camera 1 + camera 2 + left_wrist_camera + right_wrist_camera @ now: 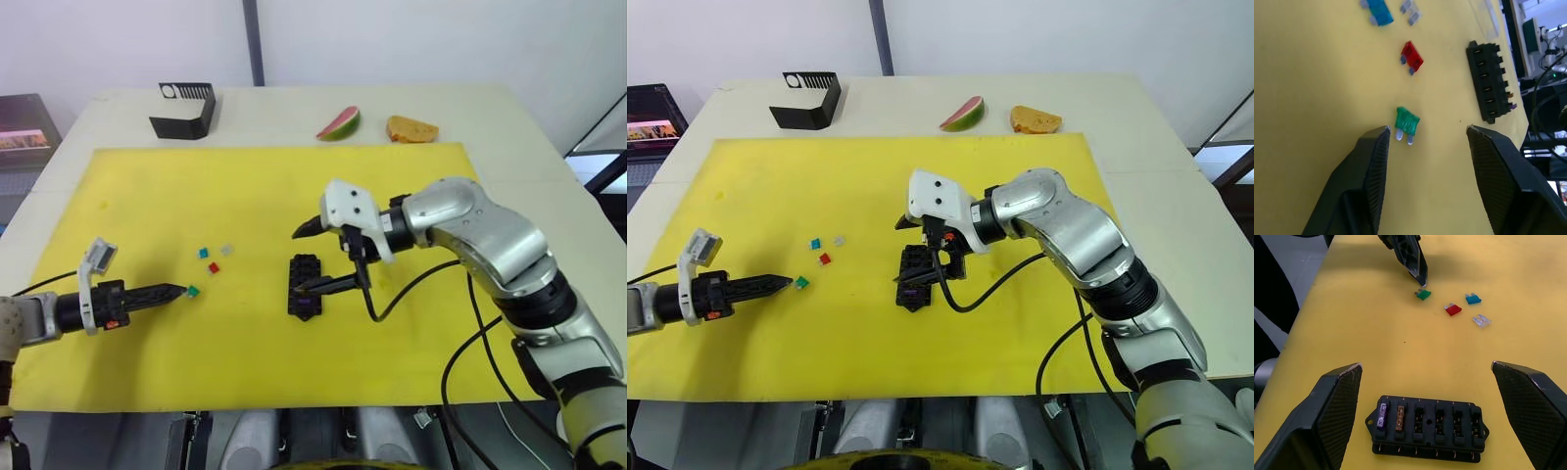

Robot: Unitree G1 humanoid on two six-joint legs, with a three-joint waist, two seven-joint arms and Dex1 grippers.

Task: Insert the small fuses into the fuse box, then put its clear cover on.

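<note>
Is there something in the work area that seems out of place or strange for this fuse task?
Yes. A watermelon slice and a piece of bread lie on the table beyond the yellow mat, unrelated to fuses. Otherwise nothing odd: the fuse box lies flat with two fuses seated, and the green fuse lies loose before the open left gripper.

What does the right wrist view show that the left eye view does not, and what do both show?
The right wrist view alone shows which slots are filled: a purple fuse and an orange fuse at one end of the fuse box. The left eye view shows the black bracket. Both show the green fuse at the left gripper.
</note>
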